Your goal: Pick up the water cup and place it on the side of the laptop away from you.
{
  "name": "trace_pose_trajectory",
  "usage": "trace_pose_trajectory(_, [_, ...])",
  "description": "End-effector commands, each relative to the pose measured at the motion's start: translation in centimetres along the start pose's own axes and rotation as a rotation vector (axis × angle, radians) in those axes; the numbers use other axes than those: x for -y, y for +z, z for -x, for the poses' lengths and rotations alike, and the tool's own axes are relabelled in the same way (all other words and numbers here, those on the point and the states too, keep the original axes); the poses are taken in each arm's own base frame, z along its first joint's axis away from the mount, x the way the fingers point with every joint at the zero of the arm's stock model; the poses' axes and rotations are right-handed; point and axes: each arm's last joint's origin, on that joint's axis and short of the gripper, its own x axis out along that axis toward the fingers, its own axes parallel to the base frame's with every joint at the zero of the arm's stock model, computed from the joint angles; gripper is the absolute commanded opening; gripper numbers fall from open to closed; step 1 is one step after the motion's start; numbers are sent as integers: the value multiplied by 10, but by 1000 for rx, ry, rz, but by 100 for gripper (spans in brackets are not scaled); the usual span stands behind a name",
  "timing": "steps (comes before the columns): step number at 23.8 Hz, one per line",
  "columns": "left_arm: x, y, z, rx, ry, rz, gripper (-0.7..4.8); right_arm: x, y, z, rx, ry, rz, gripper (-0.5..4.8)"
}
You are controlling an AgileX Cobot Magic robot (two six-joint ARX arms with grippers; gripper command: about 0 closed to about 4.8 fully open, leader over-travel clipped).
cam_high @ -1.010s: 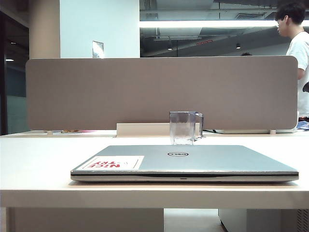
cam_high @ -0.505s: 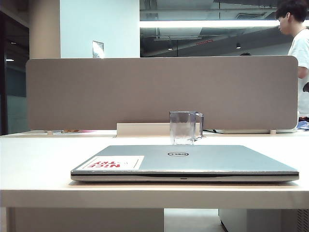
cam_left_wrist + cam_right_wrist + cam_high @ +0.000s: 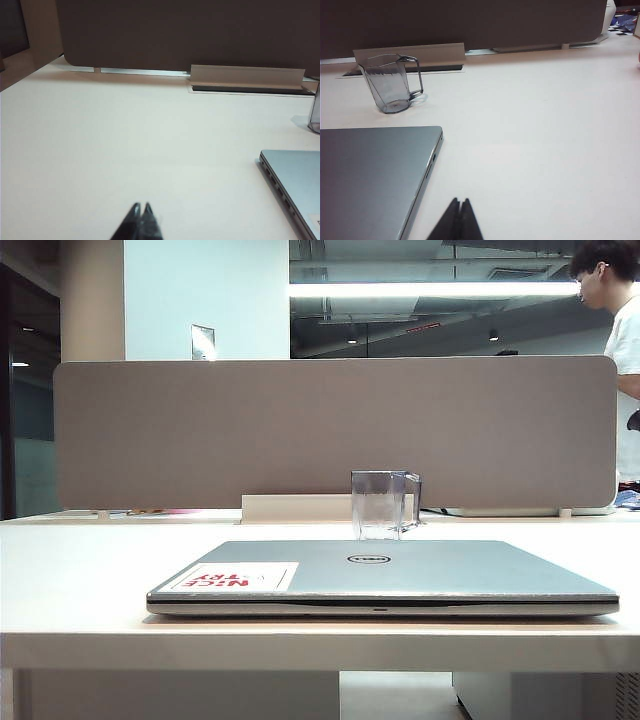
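Though neither arm shows in the exterior view, each wrist view has its gripper low over bare worktop: left gripper off the laptop's left edge, right gripper off its right edge, both with jaws closed, holding nothing. Laptop lies shut, thin, matte silver-grey, white sticker on the lid. Beyond its far edge stands the cup, upright, clear, faceted, handle to the right, apart from the laptop. Placement looks done; likely nothing left. Behind: grey fabric-like divider.
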Motion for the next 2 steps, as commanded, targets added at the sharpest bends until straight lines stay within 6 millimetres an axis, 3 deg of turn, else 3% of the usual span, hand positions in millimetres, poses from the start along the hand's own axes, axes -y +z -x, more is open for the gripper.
trace_pose_trajectory(1, [0, 2, 0, 12, -6, 0, -6, 0, -1, 0, 2, 3, 3, -1])
trace_pose_trajectory(2, [0, 2, 0, 12, -6, 0, -5, 0, -1, 0, 2, 3, 3, -1])
